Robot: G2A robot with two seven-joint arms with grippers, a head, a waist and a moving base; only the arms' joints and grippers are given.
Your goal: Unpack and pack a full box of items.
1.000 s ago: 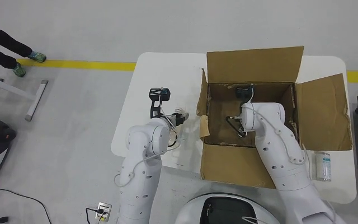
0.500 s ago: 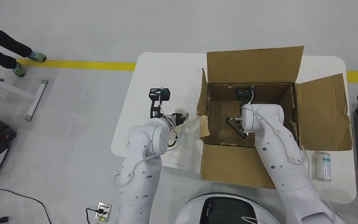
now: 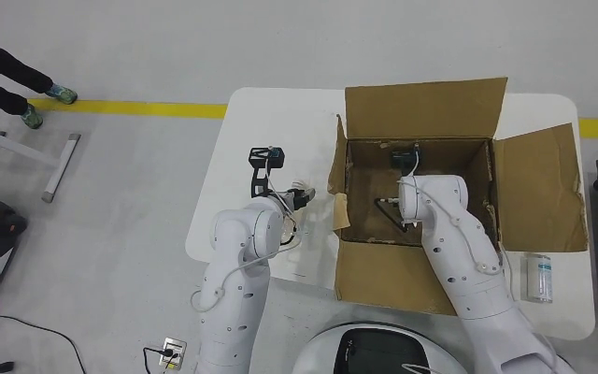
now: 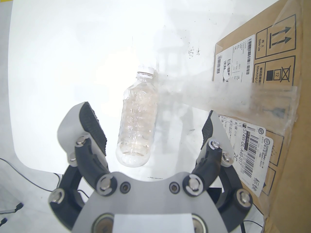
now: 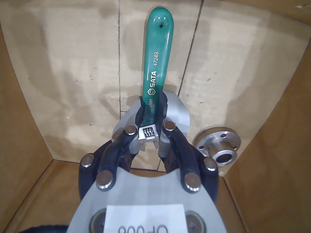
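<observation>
A brown cardboard box (image 3: 523, 187) stands open on the right half of the white table (image 3: 271, 112). Inside it, my right gripper (image 3: 405, 159) (image 5: 151, 120) is shut on a green-handled wrench (image 5: 156, 73), held near its metal head, with the handle pointing at the box's far wall (image 5: 73, 61). A metal flange (image 5: 218, 146) lies on the box floor in a corner beside the gripper. My left gripper (image 3: 265, 154) (image 4: 148, 116) hangs open over the table left of the box. An empty clear bottle (image 4: 139, 98) lies on the table beneath its fingers, apart from them.
The box's labelled outer wall (image 4: 267, 98) stands close beside the left gripper. Another clear bottle (image 3: 540, 276) lies on the table right of the box, near the front edge. The box flaps (image 3: 425, 107) are spread outward.
My right gripper has closed on the wrench inside the box. The left arm has not moved.
</observation>
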